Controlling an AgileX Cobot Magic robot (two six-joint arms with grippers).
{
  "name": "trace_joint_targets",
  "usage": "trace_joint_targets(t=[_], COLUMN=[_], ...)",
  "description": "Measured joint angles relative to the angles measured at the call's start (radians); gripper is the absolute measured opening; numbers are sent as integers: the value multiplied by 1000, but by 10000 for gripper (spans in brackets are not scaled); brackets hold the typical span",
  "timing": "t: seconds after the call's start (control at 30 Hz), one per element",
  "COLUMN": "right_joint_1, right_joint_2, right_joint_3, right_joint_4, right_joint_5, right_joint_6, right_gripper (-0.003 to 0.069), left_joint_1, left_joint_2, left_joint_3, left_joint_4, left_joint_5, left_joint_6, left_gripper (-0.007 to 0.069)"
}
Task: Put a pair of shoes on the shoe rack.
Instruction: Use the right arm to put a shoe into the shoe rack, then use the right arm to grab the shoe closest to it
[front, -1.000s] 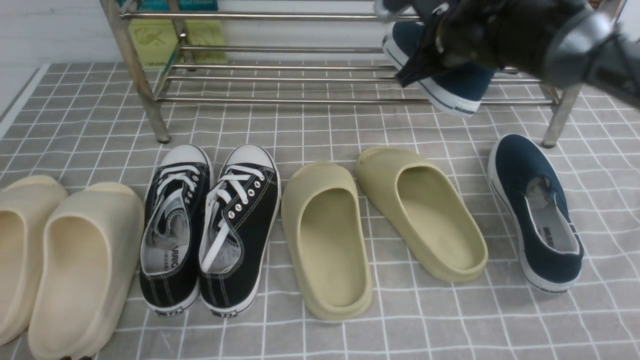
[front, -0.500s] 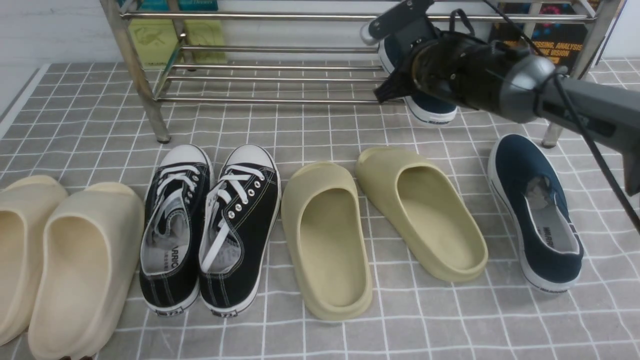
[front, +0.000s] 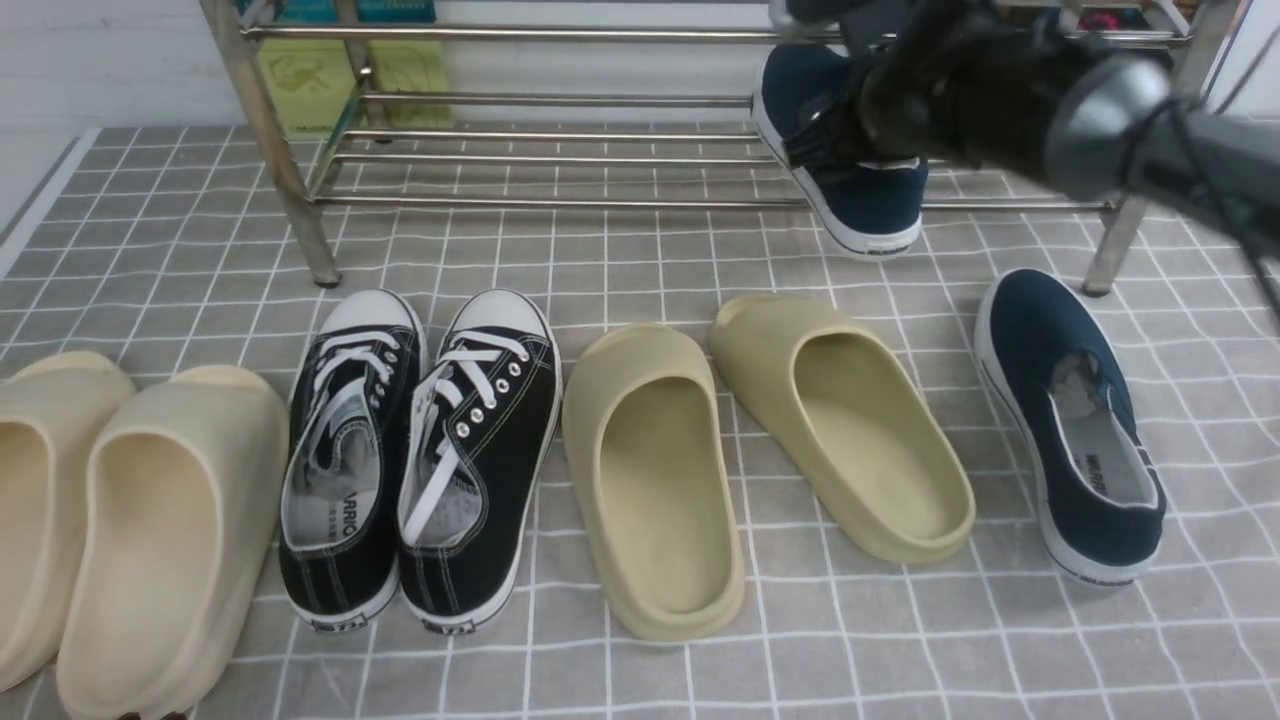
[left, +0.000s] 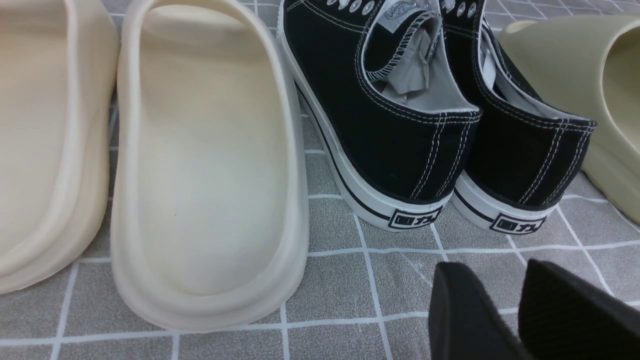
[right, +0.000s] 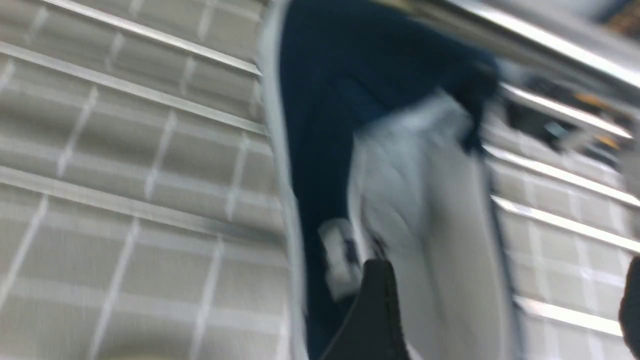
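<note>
Over the shoe rack (front: 560, 160), right end effector (front: 850, 130) astride navy shoe (front: 865, 195)

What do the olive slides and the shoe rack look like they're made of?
The two olive slip-on slides look like moulded foam or soft rubber: matte, seamless, thick-walled, each in one piece. The low silver tubular shoe rack looks like polished metal, perhaps steel: its round bars show bright highlights.
</note>
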Motion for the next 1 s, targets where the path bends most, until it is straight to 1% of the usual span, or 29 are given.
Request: trace_joint_targets(t=[0.03, 0.1, 0.2, 0.23, 0.27, 0.37, 0.4, 0.47, 0.5, 0.53, 0.57, 0.6, 0.67, 0.77, 0.8, 0.83, 0.87, 0.93, 0.97, 1.0], right_joint_1=[2, 10, 15, 15, 15, 15, 10, -13, -13, -53, -59, -97, -144, -195, -209, -213, -213, -217, -217, -217], right_joint_2=[-16, -84, -174, -182, -239, -318, -380, -435, -440, -482, -482, -508, -520, -516, -506, -496, -496, -451, -442, -423], right_joint_3=[0, 0, 0, 0, 0, 1, 25, 94, 94, 201, 215, 326, 482, 710, 786, 820, 828, 890, 892, 898], right_joint_4=[27, 150, 278, 293, 334, 363, 365, 385, 385, 421, 425, 461, 512, 584, 605, 608, 608, 600, 597, 592], right_joint_5=[33, 119, 204, 215, 255, 307, 347, 380, 383, 400, 400, 387, 322, 130, 32, -24, -38, -185, -193, -222], right_joint_6=[-44, -166, -287, -293, -322, -339, -345, -347, -347, -347, -347, -347, -347, -345, -345, -344, -344, -334, -331, -320], right_gripper=[610, 579, 536, 533, 515, 503, 498, 498, 498, 498, 498, 498, 498, 491, 475, 461, 457, 391, 377, 346], left_joint_1=[0, 0, 0, 0, 0, 0, 0, 0, 0, 0, 0, 0, 0, 0, 0, 0, 0, 0, 0, 0], left_joint_2=[0, 0, 0, 0, 0, 0, 0, 0, 0, 0, 0, 0, 0, 0, 0, 0, 0, 0, 0, 0], left_joint_3=[0, 0, 0, 0, 0, 0, 0, 0, 0, 0, 0, 0, 0, 0, 0, 0, 0, 0, 0, 0], left_joint_4=[0, 0, 0, 0, 0, 0, 0, 0, 0, 0, 0, 0, 0, 0, 0, 0, 0, 0, 0, 0], left_joint_5=[0, 0, 0, 0, 0, 0, 0, 0, 0, 0, 0, 0, 0, 0, 0, 0, 0, 0, 0, 0], left_joint_6=[0, 0, 0, 0, 0, 0, 0, 0, 0, 0, 0, 0, 0, 0, 0, 0, 0, 0, 0, 0], left_gripper=[200, 201, 201, 201, 201, 201, 201, 201, 201, 201, 201, 201, 201, 203, 205, 206, 206, 209, 209, 211])
